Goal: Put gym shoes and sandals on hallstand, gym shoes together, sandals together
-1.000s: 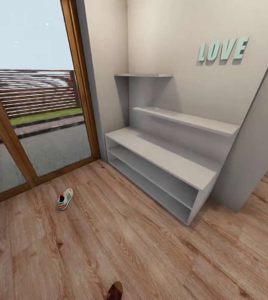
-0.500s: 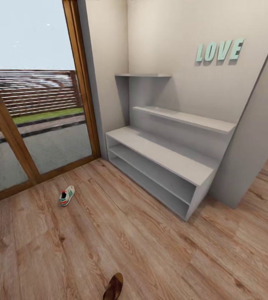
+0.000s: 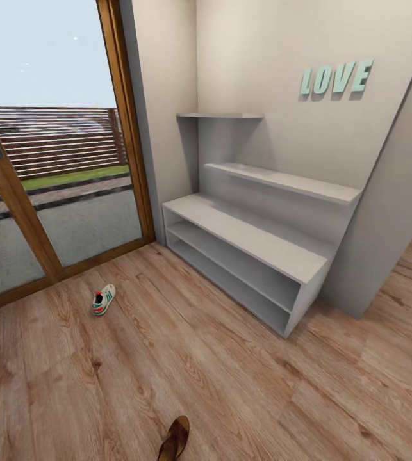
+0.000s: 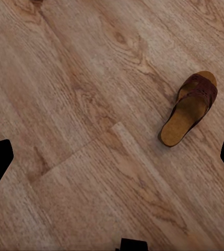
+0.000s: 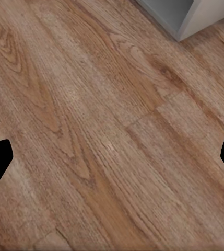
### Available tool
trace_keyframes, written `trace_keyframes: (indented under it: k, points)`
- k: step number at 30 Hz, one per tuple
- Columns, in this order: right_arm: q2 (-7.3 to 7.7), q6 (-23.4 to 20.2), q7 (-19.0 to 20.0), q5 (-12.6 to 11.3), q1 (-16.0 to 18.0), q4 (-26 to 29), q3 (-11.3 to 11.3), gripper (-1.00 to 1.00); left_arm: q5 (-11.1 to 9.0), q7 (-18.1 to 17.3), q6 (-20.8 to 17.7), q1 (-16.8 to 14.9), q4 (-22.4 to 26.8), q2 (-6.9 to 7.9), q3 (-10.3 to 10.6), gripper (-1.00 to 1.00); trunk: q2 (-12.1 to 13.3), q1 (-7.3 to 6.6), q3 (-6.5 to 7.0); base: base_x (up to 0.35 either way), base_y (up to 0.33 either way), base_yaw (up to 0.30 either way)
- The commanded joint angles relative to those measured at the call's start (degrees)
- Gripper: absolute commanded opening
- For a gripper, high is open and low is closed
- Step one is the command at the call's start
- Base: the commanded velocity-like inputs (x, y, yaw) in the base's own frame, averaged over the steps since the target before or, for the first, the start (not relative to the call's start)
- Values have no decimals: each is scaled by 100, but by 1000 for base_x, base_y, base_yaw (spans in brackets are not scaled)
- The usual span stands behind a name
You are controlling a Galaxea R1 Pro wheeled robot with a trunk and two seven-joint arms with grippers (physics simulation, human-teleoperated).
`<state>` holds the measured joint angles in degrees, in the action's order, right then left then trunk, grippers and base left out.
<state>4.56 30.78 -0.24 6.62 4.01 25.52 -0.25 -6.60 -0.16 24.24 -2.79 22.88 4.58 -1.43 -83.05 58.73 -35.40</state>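
since a second ago your view has pulled back, so more of the sandal (image 3: 174, 438) shows on the floor (image 3: 244, 397). it lies ahead of your left gripper (image 4: 112, 157) (jaws apart, holding nothing), long axis slanting across the gap; right gripper (image 5: 112, 157) likewise spread.

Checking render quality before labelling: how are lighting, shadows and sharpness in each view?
Head view: even light, soft shadows under the hallstand shelves, wide-angle tilt. Left wrist view: sandal sharp, faint shadow. Right wrist view: corridor floor slightly soft, no glare.
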Motion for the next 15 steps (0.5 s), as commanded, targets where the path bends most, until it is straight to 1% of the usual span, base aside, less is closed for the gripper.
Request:
trace_keyframes:
  k: [1,4,6,12,15]
  points:
    - [1,15,-3,33,3,-3,-5,100,-43,-2,15,-3,-3,1,11,100,-2,0,-5,-4,0,0]
    - [1,16,-3,33,3,-3,-4,100,-43,-2,14,-3,-3,0,11,100,-2,0,-5,-1,0,0]
    - [1,16,-3,33,3,-3,-7,100,-37,-2,14,-3,-3,-1,11,100,-2,0,-5,-116,-52,0]
    - [1,16,-3,33,3,-3,-5,100,-35,-2,18,-3,-3,-1,11,100,-2,0,-5,-217,-72,0]
    - [1,14,-3,33,3,-3,-7,100,-35,-2,16,-3,-3,-1,11,100,-2,0,-5,-159,-35,0]
